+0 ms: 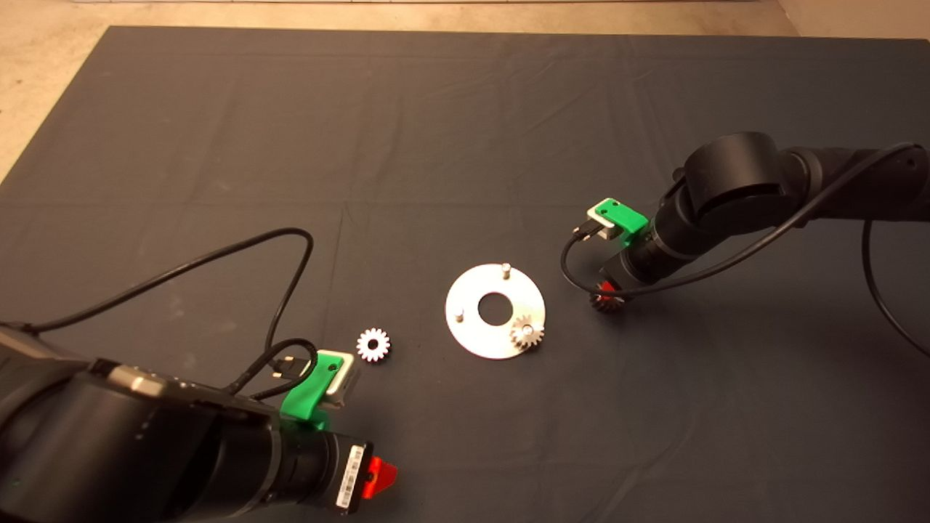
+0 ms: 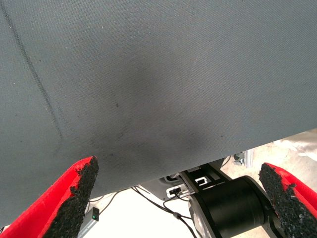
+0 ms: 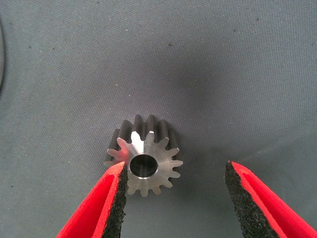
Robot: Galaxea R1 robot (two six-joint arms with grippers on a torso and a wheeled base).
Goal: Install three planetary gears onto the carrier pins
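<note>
The round silver carrier plate [image 1: 476, 334] lies mid-mat with a large centre hole. One steel gear [image 1: 527, 333] sits on its near right pin. Two pins stand bare: the far pin [image 1: 506, 269] and the left pin [image 1: 459, 314]. A bright silver-white gear [image 1: 373, 344] lies flat on the mat left of the plate. A dark steel gear [image 1: 605, 301] [image 3: 143, 156] lies on the mat right of the plate. My right gripper [image 1: 607, 295] [image 3: 174, 198] hangs right over it, open, fingers [image 3: 111, 201] either side. My left gripper [image 1: 379, 476] [image 2: 178, 198] is open and empty at the mat's near edge.
The dark mat [image 1: 465, 145] covers the table; bare floor shows past the far and left edges. Black cables loop from both wrists over the mat. The left wrist view looks past the mat's edge at the robot's base below [image 2: 223, 198].
</note>
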